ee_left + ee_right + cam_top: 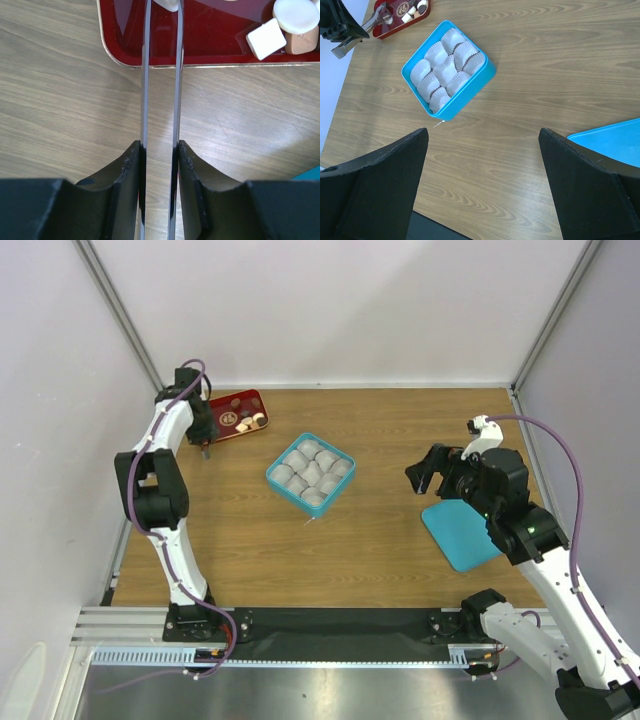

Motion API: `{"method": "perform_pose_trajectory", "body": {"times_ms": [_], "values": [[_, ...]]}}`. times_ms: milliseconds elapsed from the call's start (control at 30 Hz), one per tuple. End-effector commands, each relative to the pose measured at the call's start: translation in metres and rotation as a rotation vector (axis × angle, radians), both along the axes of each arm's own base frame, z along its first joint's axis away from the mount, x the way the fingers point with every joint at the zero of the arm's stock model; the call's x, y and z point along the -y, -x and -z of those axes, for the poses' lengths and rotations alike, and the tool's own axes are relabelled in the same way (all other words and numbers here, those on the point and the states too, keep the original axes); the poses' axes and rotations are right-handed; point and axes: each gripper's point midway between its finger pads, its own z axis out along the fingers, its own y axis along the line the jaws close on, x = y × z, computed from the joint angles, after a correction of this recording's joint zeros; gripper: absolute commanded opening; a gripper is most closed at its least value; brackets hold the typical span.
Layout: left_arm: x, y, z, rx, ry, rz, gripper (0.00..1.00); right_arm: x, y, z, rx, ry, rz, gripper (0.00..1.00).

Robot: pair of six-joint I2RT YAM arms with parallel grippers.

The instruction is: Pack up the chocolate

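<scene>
At the upper left of the overhead view, we find the left gripper [159,150] reaching toward the red tray [215,47]. Its jaws are pressed against a pair of thin metal tweezers [145,100], whose blades stand a narrow gap apart. The blade tips run over the tray's near rim at the top of the wrist frame. A pale piece lies at the tips, but we cannot tell whether it is pinched. The chocolate [296,15] is in the tray, with several pale and tan pieces at the upper right of that frame. At centre frame overhead, well apart from the tray, sits the teal box [467,100], and its white paper cups [447,70] appear unfilled. The right gripper [482,132] hovers at right of centre with jaws spread wide, holding nothing, beside the lid [462,533] lying flat on the table [400,430]. We judge the step in hand to be the first pick, with packing not yet begun. The next move calls for the blades to close on one piece without crushing it, a clean lift over the tray rim, and a carry to an open cup.
</scene>
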Motion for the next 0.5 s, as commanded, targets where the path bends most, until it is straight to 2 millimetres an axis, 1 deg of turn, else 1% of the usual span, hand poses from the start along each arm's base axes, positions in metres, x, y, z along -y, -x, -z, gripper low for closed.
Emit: {"method": "perform_pose_trajectory", "body": {"times_ms": [0, 100, 467], "values": [[0.006, -0.005, -0.045, 0.087, -0.020, 0.031, 0.35, 0.001, -0.002, -0.014, 0.052, -0.026, 0.011, 0.99], [0.012, -0.005, -0.052, 0.092, -0.027, 0.045, 0.35, 0.000, -0.002, -0.015, 0.051, -0.032, 0.004, 1.00], [0.015, 0.000, -0.077, 0.112, -0.044, 0.064, 0.35, 0.000, -0.001, -0.016, 0.059, -0.030, 0.004, 1.00]]}}
